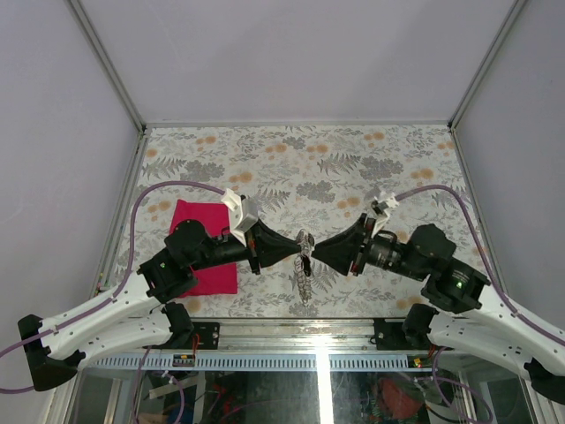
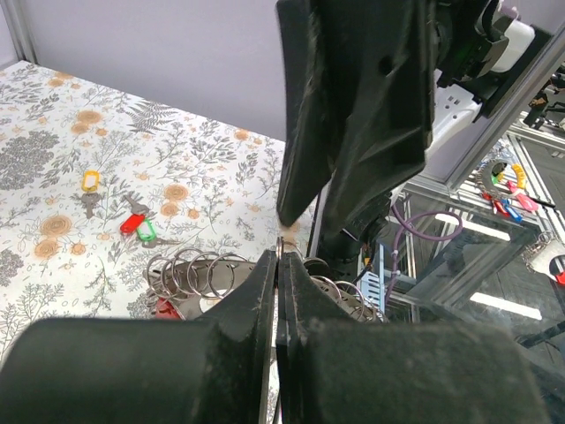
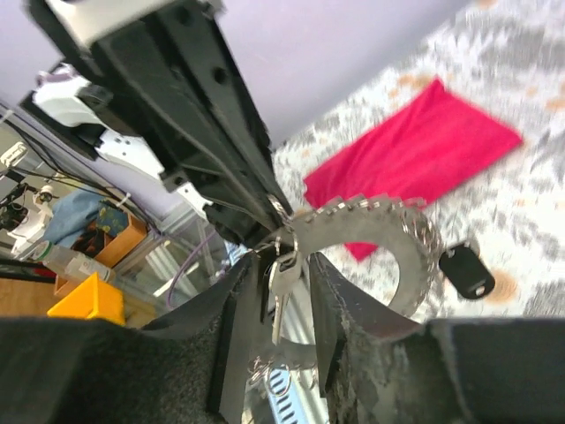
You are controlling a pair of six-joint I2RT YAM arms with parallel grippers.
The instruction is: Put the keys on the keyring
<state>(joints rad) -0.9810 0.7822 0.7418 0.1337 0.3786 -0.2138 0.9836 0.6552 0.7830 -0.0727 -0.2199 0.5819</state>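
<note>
On the table near one keyring lie three keys: yellow, red, green.

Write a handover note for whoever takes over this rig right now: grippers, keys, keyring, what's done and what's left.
Left gripper: shut, pinching one ring of the keyring and holding it above the table.
Right gripper: jaws parted, with a silver key hanging between them at the ring; it does not look clamped.
Black key: beside the chain; cannot tell if it is attached.
Loose on the table: yellow key, red key, green key.
Done: the silver key appears threaded, so check it.
Left: the loose keys.
</note>
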